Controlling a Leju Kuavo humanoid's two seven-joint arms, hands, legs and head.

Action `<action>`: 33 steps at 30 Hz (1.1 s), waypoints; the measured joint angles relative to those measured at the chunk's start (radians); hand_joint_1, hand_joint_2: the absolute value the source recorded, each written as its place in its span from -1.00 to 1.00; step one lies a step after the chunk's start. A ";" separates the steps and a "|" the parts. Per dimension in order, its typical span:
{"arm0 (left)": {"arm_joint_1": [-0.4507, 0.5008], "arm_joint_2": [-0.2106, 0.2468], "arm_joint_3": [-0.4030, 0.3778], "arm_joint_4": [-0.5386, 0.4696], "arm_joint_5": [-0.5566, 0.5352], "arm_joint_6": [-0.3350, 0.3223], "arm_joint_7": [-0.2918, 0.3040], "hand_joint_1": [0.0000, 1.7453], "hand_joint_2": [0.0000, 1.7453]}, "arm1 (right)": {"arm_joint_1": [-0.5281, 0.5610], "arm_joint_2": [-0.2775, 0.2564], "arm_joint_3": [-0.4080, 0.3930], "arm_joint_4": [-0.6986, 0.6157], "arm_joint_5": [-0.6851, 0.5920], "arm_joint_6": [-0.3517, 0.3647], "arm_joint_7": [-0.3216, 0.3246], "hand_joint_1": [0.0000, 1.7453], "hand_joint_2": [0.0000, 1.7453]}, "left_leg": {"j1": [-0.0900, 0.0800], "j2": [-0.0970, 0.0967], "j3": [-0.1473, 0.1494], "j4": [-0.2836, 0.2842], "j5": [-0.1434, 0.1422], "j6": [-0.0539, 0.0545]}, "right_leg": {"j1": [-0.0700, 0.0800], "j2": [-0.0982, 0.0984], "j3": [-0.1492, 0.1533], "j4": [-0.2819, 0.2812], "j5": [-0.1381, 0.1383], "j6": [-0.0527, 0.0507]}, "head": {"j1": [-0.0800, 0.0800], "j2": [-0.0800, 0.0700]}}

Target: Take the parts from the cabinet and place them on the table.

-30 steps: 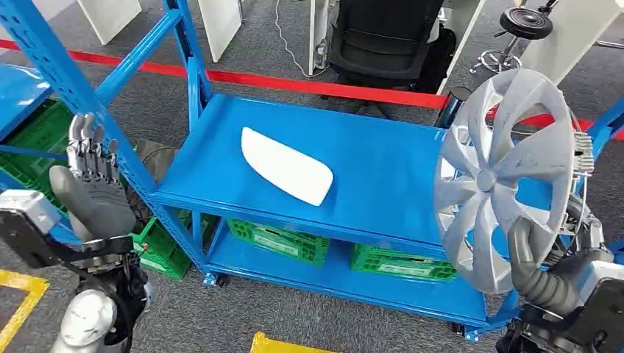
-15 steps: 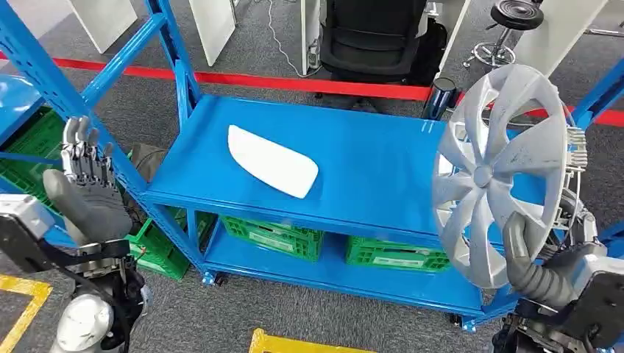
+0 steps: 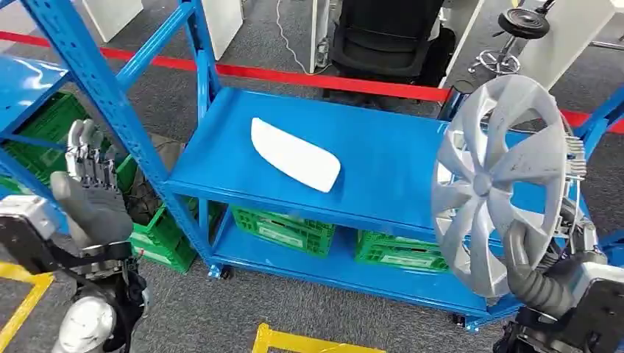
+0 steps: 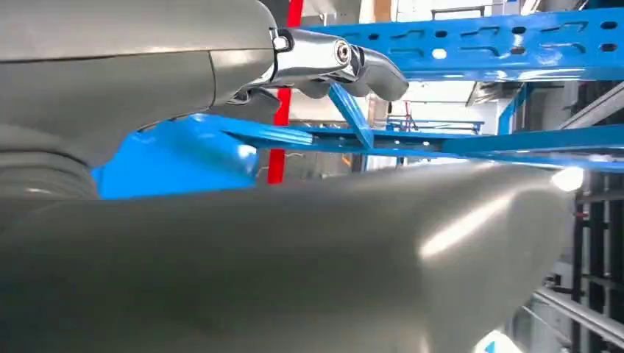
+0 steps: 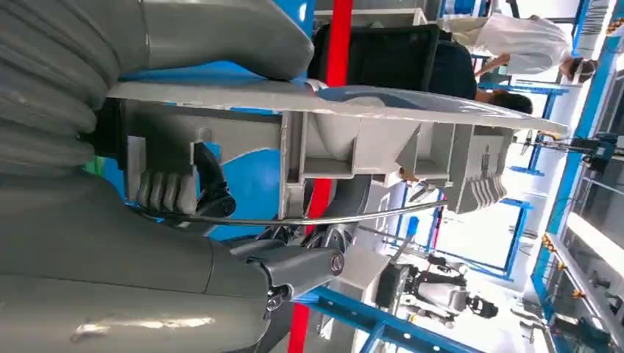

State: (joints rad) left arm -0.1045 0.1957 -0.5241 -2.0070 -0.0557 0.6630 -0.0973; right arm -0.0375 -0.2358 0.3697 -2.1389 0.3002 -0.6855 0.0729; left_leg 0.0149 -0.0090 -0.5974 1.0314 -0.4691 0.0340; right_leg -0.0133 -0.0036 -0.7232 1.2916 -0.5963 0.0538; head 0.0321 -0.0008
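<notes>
Nearest our body, we are gripping the silver wheel cover (image 3: 500, 180) upright in our right hand (image 3: 541, 276), thumb across its face and fingers clamped behind its rim. We are raising our left hand (image 3: 92, 193) with fingers apart, holding nothing. We are judging this the carry step: part in hand, not yet placed. Beyond our hands, the blue shelf (image 3: 390, 173) is bearing a white part (image 3: 296, 155). The next move is calling for carrying the cover away from the blue shelf toward the table, clearing the blue upright (image 3: 110, 95) and front edge.
</notes>
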 joint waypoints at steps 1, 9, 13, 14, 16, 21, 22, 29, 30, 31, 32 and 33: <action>0.005 0.000 0.000 0.000 -0.002 0.000 0.002 -1.00 -1.00 | 0.001 0.000 0.000 0.002 -0.005 0.000 -0.002 1.00 1.00 | -0.003 0.000 -0.005 0.001 0.003 0.002 | 0.001 0.000 -0.014 0.042 -0.008 -0.002 | 0.002 0.000; 0.005 0.000 0.000 -0.015 -0.018 -0.008 0.021 -1.00 -1.00 | -0.007 0.007 0.000 0.011 -0.035 0.000 -0.037 1.00 1.00 | -0.004 -0.002 -0.025 -0.003 0.028 -0.019 | 0.027 0.002 0.159 -0.268 0.109 -0.055 | 0.013 0.000; 0.000 0.005 -0.001 -0.028 -0.023 -0.011 0.034 -1.00 -1.00 | -0.007 0.013 0.000 0.011 -0.041 0.000 -0.040 1.00 1.00 | -0.011 -0.001 -0.053 0.043 -0.019 -0.034 | 0.012 -0.006 0.170 -0.312 0.138 -0.065 | 0.006 0.000; -0.001 0.008 -0.001 -0.028 -0.023 -0.011 0.039 -1.00 -1.00 | -0.006 0.014 0.000 0.011 -0.047 0.000 -0.045 1.00 1.00 | -0.008 0.000 -0.087 0.137 -0.070 -0.038 | 0.011 -0.006 0.164 -0.311 0.142 -0.066 | -0.005 0.000; 0.000 0.009 -0.003 -0.028 -0.023 -0.013 0.047 -1.00 -1.00 | 0.001 0.019 0.000 0.013 -0.056 0.000 -0.055 1.00 1.00 | -0.003 0.002 -0.144 0.280 -0.121 -0.046 | 0.012 -0.006 0.152 -0.309 0.148 -0.063 | -0.015 0.000; -0.004 0.011 -0.004 -0.029 -0.024 -0.012 0.048 -1.00 -1.00 | 0.010 0.024 0.000 0.018 -0.058 0.000 -0.060 1.00 1.00 | 0.004 0.007 0.028 -0.007 -0.027 -0.046 | 0.008 -0.004 0.134 -0.285 0.151 -0.052 | -0.032 0.000; -0.005 0.011 -0.005 -0.029 -0.024 -0.012 0.048 -1.00 -1.00 | 0.009 0.024 -0.001 0.018 -0.058 0.000 -0.062 1.00 1.00 | -0.001 0.006 0.043 -0.014 -0.028 -0.041 | 0.016 -0.002 0.125 -0.277 0.150 -0.043 | -0.036 0.000; -0.017 0.010 -0.006 -0.031 -0.006 -0.017 0.028 -1.00 -1.00 | 0.011 0.024 -0.002 0.016 -0.042 0.000 -0.051 1.00 1.00 | 0.003 0.006 0.016 -0.018 0.006 0.002 | 0.005 -0.001 0.046 -0.128 0.058 -0.005 | -0.008 0.000; -0.017 0.010 -0.007 -0.030 -0.003 -0.017 0.027 -1.00 -1.00 | 0.011 0.024 -0.002 0.016 -0.041 0.000 -0.047 1.00 1.00 | 0.001 0.006 0.008 -0.017 0.010 0.003 | 0.004 -0.001 0.010 -0.038 0.018 -0.002 | -0.005 0.000; -0.018 0.010 -0.007 -0.028 -0.001 -0.018 0.025 -1.00 -1.00 | 0.012 0.024 -0.002 0.016 -0.041 0.000 -0.043 1.00 1.00 | 0.000 0.006 0.002 -0.017 0.014 0.003 | 0.003 -0.001 -0.010 0.019 -0.002 -0.001 | -0.002 0.000; -0.019 0.010 -0.007 -0.026 0.003 -0.018 0.024 -1.00 -1.00 | 0.013 0.023 -0.003 0.016 -0.043 0.000 -0.036 1.00 1.00 | -0.001 0.006 -0.006 -0.015 0.018 0.002 | 0.003 -0.001 -0.012 0.035 0.001 -0.002 | 0.000 0.000; -0.020 0.010 -0.007 -0.024 0.005 -0.018 0.024 -1.00 -1.00 | 0.013 0.023 -0.003 0.016 -0.047 0.000 -0.032 1.00 1.00 | -0.002 0.006 -0.011 -0.014 0.021 0.002 | 0.004 -0.001 0.011 0.001 0.022 -0.005 | 0.003 0.000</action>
State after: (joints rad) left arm -0.1245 0.2056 -0.5314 -2.0306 -0.0511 0.6451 -0.0736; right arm -0.0244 -0.2132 0.3670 -2.1225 0.2537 -0.6855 0.0412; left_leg 0.0130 -0.0035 -0.6086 1.0174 -0.4476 0.0360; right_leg -0.0096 -0.0045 -0.7118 1.2929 -0.5739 0.0486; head 0.0355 -0.0008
